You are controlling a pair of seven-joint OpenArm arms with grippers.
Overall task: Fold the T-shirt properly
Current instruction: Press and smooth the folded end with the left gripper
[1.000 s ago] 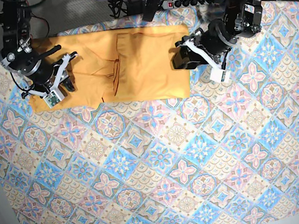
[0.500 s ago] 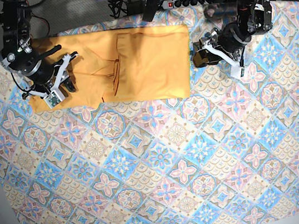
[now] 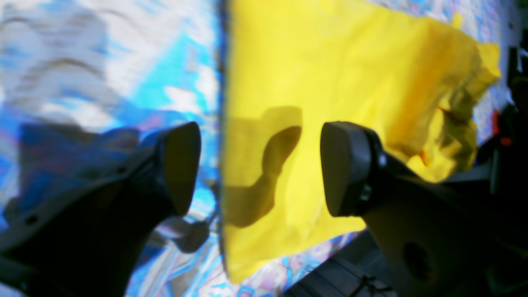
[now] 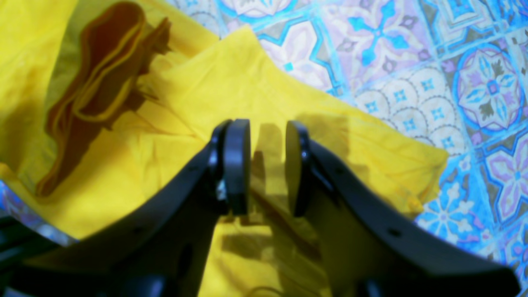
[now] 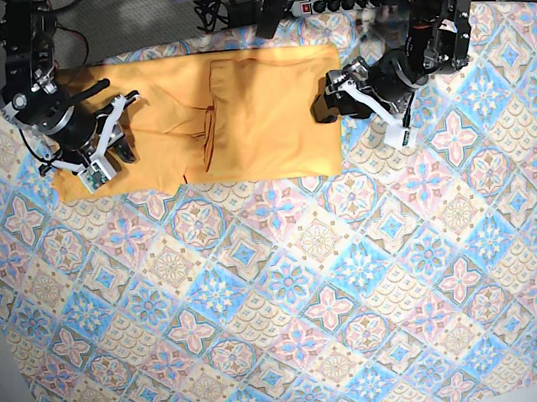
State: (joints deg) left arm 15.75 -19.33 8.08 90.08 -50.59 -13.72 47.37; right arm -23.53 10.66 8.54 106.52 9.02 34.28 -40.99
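**A:** ok so where's the T-shirt (image 5: 235,115) sitting right now?

**B:** It's lying at the far end of the tablecloth (image 5: 292,288), spread out sideways and partly folded. There's a flap doubled over near the middle, with a dark crease running down it. In the base view the near edge is looking pretty straight, while the end under the right arm is looking more rumpled.

**A:** and the grippers?

**B:** The left gripper (image 5: 334,100) is hanging right at the shirt's end edge. In the left wrist view its jaws are standing wide apart, one finger (image 3: 179,165) over the tablecloth and the other over the yellow fabric, so the hem is running between them. Nothing is pinched in there. That view is kinda blurry, though.

**A:** right one?

**B:** The right gripper (image 4: 267,165) is sitting over the opposite end of the shirt, above the wrinkled bit. Its jaws are only a narrow gap apart, and I'm seeing shirt and shadow through the gap, no cloth clamped. Whether the tips are touching the fabric, I honestly can't tell.

**A:** anything else around?

**B:** Just a power strip (image 5: 335,1) and cables lying past the left edge of the table in the base view.
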